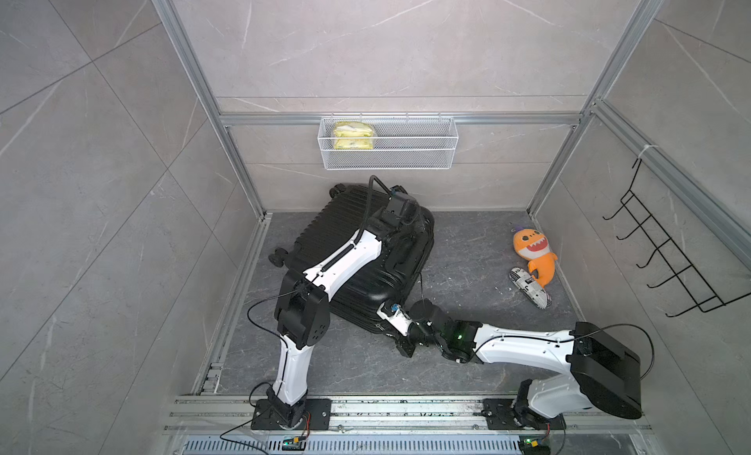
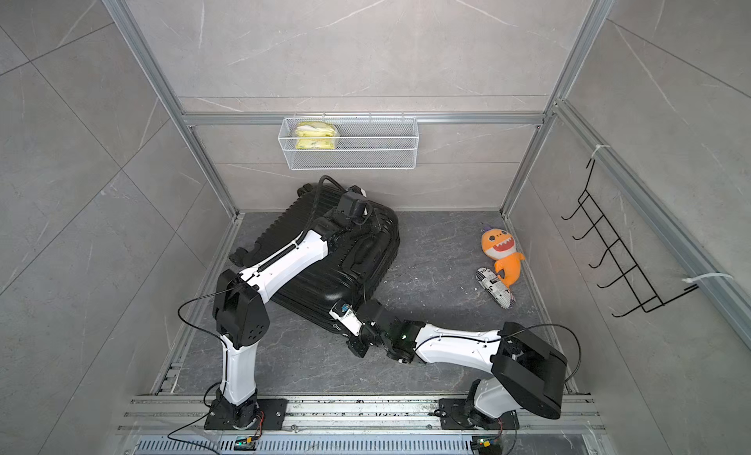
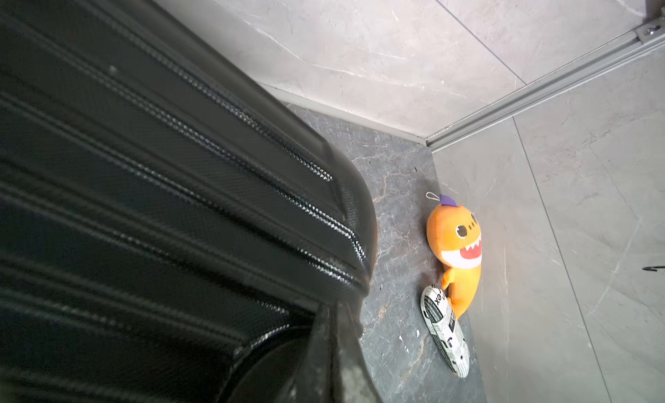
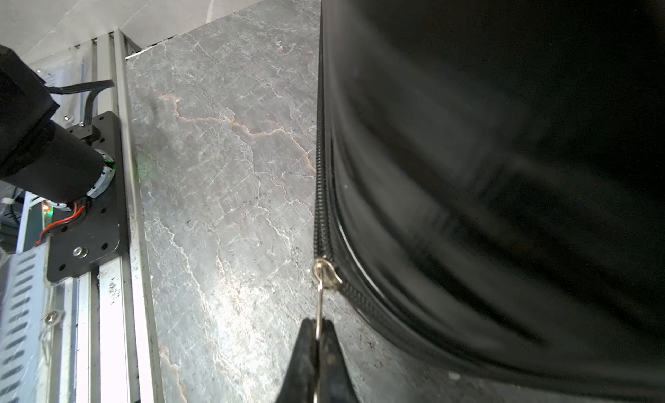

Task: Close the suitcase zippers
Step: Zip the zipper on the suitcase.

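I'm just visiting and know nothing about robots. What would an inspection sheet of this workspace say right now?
Surface: dark marbled floor, a few light specks.
Job's things: black suitcase lying flat; zipper track visible along its seam.
Clutter: orange shark plush beside a newsprint roll; yellow packet in wire basket.
Grippers: right gripper shut on zipper pull; left gripper shut at suitcase corner, hold unclear.
Cables: black cable arcs over left wrist.
Surroundings: grey tiled walls, aluminium frame, black hook rack.
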You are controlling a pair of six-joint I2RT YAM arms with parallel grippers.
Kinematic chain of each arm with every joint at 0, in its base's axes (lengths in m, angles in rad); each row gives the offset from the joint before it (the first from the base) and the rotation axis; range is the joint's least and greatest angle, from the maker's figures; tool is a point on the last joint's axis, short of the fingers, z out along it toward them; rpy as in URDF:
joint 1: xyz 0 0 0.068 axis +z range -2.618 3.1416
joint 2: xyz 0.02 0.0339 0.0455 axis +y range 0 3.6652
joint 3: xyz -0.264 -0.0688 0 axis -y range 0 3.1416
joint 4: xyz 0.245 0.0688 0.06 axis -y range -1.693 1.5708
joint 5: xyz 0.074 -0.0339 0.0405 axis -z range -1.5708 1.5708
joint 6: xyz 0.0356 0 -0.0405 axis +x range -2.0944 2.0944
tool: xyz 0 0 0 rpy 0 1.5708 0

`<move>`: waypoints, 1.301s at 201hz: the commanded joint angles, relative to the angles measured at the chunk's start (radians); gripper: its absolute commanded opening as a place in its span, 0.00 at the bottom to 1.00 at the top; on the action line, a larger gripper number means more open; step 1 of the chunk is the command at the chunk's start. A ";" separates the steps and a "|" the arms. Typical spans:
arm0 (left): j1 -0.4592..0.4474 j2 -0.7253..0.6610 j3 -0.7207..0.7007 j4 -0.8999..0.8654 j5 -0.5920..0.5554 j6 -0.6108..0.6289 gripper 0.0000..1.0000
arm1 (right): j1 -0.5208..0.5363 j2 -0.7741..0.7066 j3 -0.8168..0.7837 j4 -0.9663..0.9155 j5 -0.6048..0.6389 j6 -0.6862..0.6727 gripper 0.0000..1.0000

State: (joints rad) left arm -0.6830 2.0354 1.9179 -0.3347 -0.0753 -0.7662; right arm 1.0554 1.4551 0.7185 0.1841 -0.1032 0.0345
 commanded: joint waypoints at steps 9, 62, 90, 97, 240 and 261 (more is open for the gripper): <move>-0.002 -0.022 0.062 -0.097 -0.063 0.080 0.42 | 0.010 -0.045 -0.020 -0.038 0.091 0.082 0.00; 0.008 -0.204 0.066 -0.328 -0.186 0.414 0.85 | -0.092 -0.162 -0.130 -0.104 0.201 0.195 0.00; 0.048 -0.313 0.013 -0.439 -0.236 0.574 0.89 | -0.183 -0.212 -0.134 -0.178 0.190 0.210 0.00; 0.067 -0.345 -0.009 -0.457 -0.230 0.601 0.90 | -0.197 -0.219 -0.131 -0.189 0.186 0.203 0.00; 0.711 -0.495 -0.317 -0.639 0.013 0.656 0.95 | -0.226 -0.227 -0.107 -0.215 0.088 0.157 0.00; 0.711 -0.479 -0.341 -0.611 0.155 0.691 0.92 | -0.228 -0.227 -0.101 -0.217 0.041 0.141 0.00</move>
State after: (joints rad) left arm 0.0315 1.5368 1.5974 -0.9630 -0.0799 -0.1150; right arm 0.8333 1.2430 0.5957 0.0025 -0.0044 0.2024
